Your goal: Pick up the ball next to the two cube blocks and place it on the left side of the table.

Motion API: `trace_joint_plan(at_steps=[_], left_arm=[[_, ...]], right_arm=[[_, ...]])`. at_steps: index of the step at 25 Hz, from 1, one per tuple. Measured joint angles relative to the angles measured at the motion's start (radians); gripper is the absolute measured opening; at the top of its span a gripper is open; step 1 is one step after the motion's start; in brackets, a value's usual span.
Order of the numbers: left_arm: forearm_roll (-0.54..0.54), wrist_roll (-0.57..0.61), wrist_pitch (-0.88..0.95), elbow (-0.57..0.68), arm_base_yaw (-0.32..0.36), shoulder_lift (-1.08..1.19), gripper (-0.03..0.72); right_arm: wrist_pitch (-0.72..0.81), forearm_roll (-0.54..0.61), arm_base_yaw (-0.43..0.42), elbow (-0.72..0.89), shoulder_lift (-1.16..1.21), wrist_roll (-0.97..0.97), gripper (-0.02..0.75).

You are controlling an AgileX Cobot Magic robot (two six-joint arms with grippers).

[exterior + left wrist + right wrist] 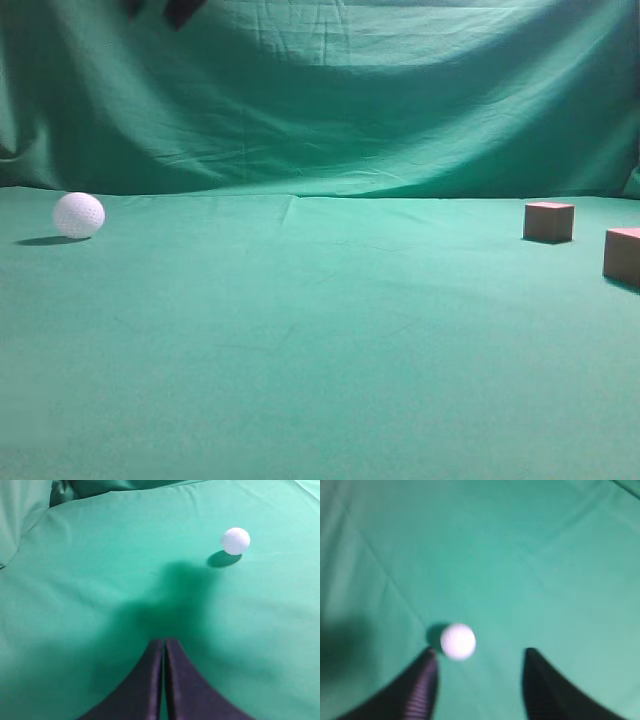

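The white dimpled ball (78,215) rests on the green table (300,340) at the far left, alone. The two reddish-brown cube blocks stand far right, one (549,221) further back and one (622,256) cut by the frame edge. My left gripper (164,641) is shut and empty above the cloth; the ball (235,541) lies ahead of it to the right. My right gripper (480,652) is open above the cloth; the ball (458,641) lies free just ahead of its left fingertip (427,662). This view is blurred.
A green backdrop (330,100) hangs behind the table. A dark piece of an arm (168,10) pokes in at the top left edge of the exterior view. A cloth fold (30,515) rises at the left in the left wrist view.
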Motion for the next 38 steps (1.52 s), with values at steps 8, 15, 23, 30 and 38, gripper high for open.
trace_joint_plan(at_steps=[8,15,23,30,38], left_arm=[[0.000,0.000,0.000,0.000,0.000,0.000,0.000],[0.000,0.000,0.000,0.000,0.000,0.000,0.000],[0.000,0.000,0.000,0.000,0.000,0.000,0.000],[0.000,0.000,0.000,0.000,0.000,0.000,0.000],[0.000,0.000,0.000,0.000,0.000,0.000,0.000]], right_arm=[[0.164,-0.196,-0.011,0.008,-0.287,0.161,0.000],[0.166,-0.219,-0.011,0.318,-0.672,0.195,0.000],[-0.013,-0.224,-0.011,0.985,-1.113,0.272,0.000],[-0.162,-0.220,-0.011,1.390,-1.457,0.306,0.000],[-0.288,-0.272,-0.011,1.663,-1.718,0.306,0.000]])
